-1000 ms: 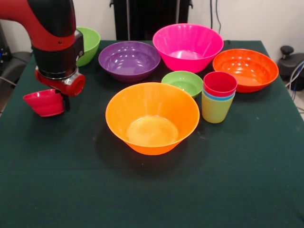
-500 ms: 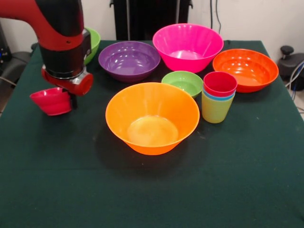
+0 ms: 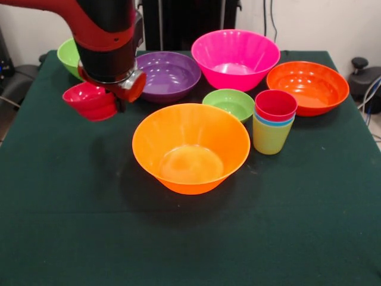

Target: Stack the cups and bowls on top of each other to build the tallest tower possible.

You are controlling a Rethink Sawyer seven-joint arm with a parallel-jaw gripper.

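My gripper (image 3: 114, 102) is shut on the rim of the small red bowl (image 3: 89, 101) and holds it tilted above the table, left of the big orange bowl (image 3: 190, 149). The three cups stand nested to the right of that bowl: the red cup (image 3: 275, 105) on top, the blue cup (image 3: 274, 121) showing only its rim, the yellow-green cup (image 3: 269, 138) lowest. The small green bowl (image 3: 229, 104) sits just left of the cups. The purple bowl (image 3: 164, 74), pink bowl (image 3: 235, 59) and red-orange bowl (image 3: 308, 87) stand along the back.
The lime green bowl (image 3: 69, 55) sits at the back left, partly hidden behind the arm (image 3: 107, 36). The dark green table (image 3: 190, 244) stretches toward the camera. A black stand and cables lie off the table's right edge.
The gripper has risen and moved to the right and toward the back with the small red bowl in it. The other bowls and the cups have not moved.
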